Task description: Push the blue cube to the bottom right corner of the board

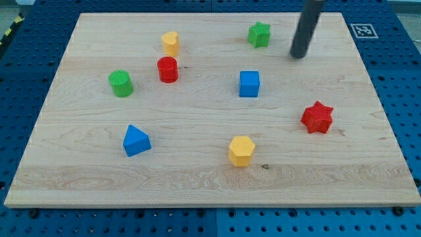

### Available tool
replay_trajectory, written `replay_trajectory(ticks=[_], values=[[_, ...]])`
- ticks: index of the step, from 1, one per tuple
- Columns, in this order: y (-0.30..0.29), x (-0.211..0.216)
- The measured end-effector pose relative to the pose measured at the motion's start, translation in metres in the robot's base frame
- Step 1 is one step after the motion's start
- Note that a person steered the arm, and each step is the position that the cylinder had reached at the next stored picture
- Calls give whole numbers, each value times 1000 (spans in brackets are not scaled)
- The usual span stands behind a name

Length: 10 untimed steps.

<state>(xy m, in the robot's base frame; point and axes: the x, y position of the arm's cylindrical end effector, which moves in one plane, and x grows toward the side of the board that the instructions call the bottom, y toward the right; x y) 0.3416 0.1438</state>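
The blue cube (249, 83) sits on the wooden board (197, 178), a little right of the middle and in the upper half. My tip (299, 55) is above and to the right of the blue cube, clearly apart from it, and to the right of the green star (259, 34). The dark rod rises from the tip out of the view's top.
A red star (318, 117) lies below and right of the blue cube. A yellow hexagonal block (241, 151) lies below it. A blue triangular block (135, 140), a green cylinder (121, 83), a red cylinder (168, 68) and a yellow block (171, 43) lie on the left half.
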Motion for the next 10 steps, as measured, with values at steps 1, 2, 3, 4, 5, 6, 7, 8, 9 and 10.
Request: replay_trajectory(ticks=[1, 2, 3, 4, 5, 6, 7, 8, 9, 10], values=[[-49, 16], [-61, 20], [-108, 47], [-109, 47], [-97, 47], [-85, 50], [-85, 65], [-85, 93], [-85, 115], [-81, 138]])
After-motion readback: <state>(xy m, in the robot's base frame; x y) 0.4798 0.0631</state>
